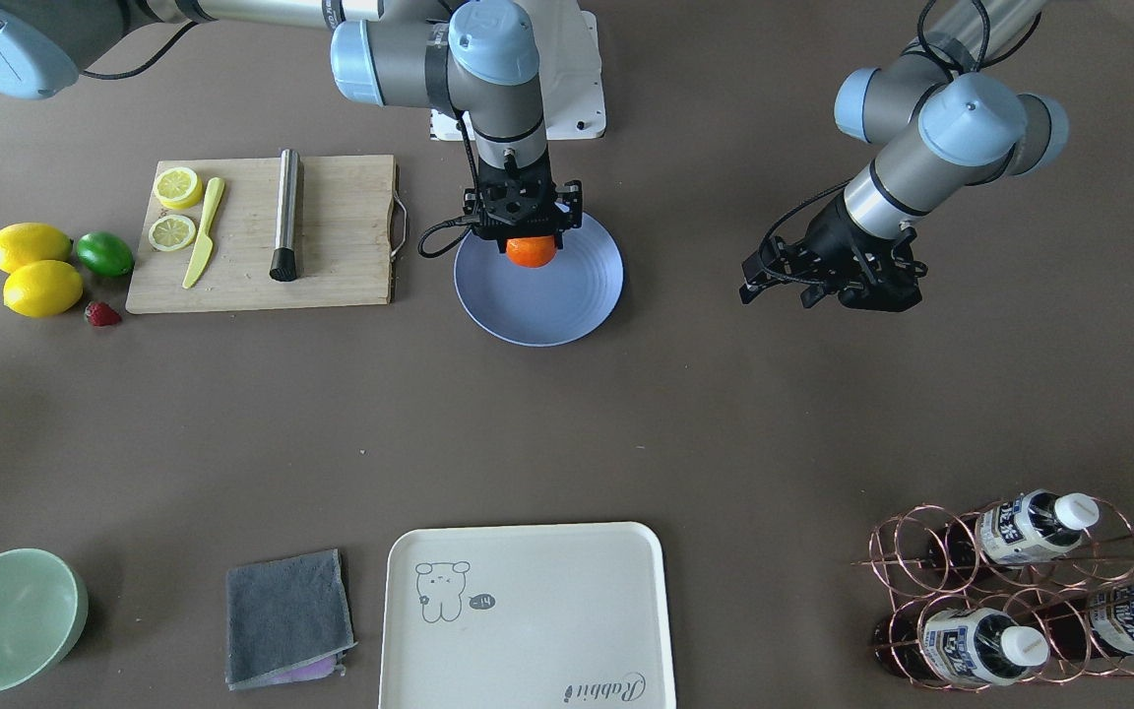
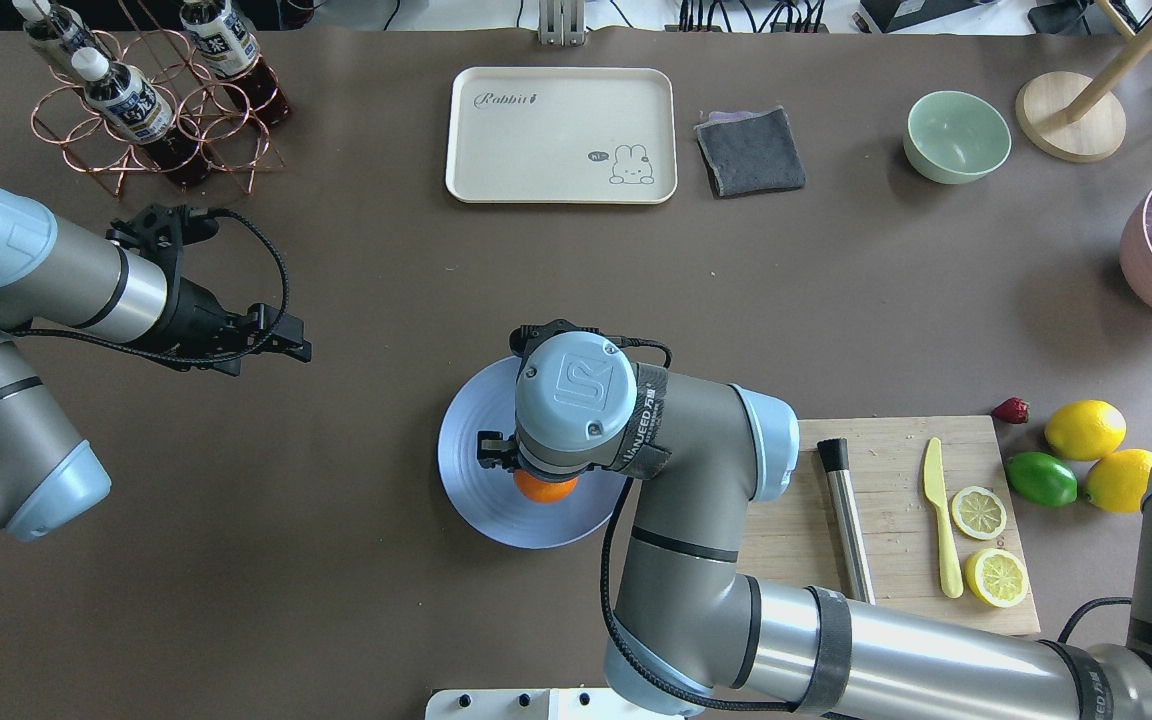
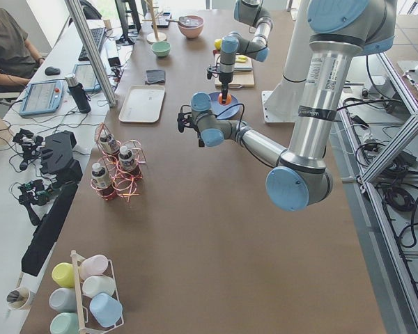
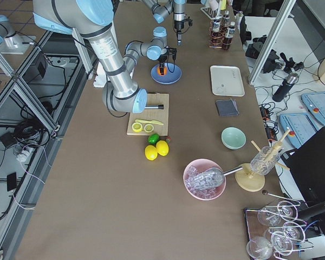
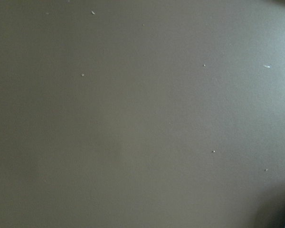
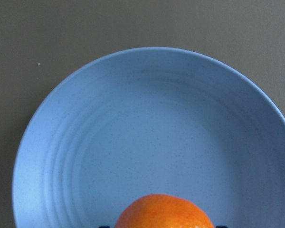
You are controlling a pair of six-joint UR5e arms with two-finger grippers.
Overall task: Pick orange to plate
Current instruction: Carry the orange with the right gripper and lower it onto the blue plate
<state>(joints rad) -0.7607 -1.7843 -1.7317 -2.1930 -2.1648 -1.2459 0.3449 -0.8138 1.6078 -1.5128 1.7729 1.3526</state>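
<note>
The orange (image 6: 164, 211) has finely pitted skin with a soft sheen. The plate (image 6: 133, 118) looks smooth and matt, faintly speckled, with shallow rings. The table (image 1: 626, 423) covering is matt and smooth. The cutting board (image 1: 331, 246) is pale grained wood, the cloth (image 1: 282, 615) grey and nappy, the bottle rack (image 1: 921, 512) shiny coppery wire

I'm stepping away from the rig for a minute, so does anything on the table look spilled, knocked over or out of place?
Nothing stands out. The right gripper holds the orange over the blue plate; lemon slices and yellow knife lie neatly on the cutting board; nothing looks spilled or tipped.
</note>
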